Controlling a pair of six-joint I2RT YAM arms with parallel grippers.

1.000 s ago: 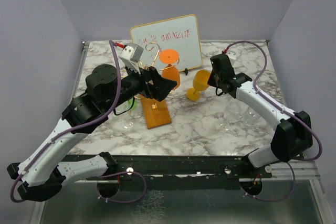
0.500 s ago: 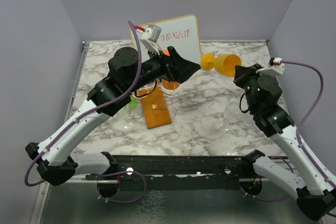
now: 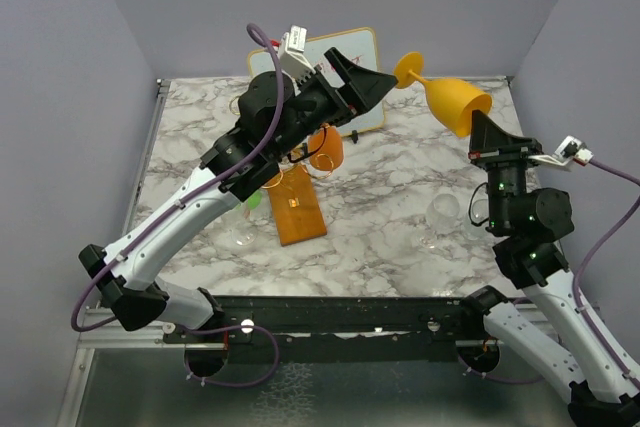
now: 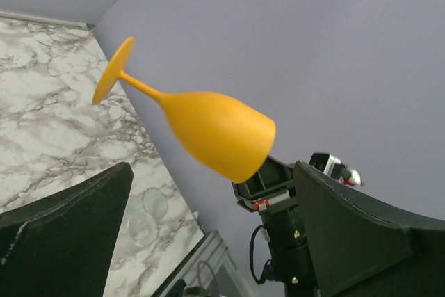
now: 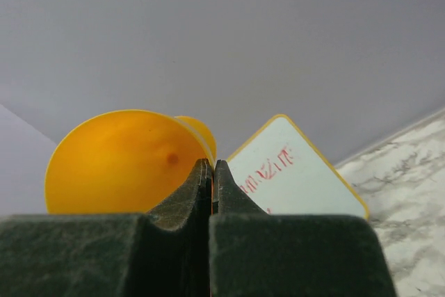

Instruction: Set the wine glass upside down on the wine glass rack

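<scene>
Wine glass (image 3: 455,102) sits higher now, stem pointing ten o'clock toward the gaping left jaws; right jaws pinch its rim.

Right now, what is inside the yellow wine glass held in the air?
In the right wrist view, the wine glass bowl looks bare inside. The right pincer, shut on its rim, covers the lower part.

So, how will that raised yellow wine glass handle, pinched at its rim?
Probably light and not brittle: the matte, opaque wine glass looks plastic. Pinched only at the rim by the right tool, it may pivot or slip.
</scene>
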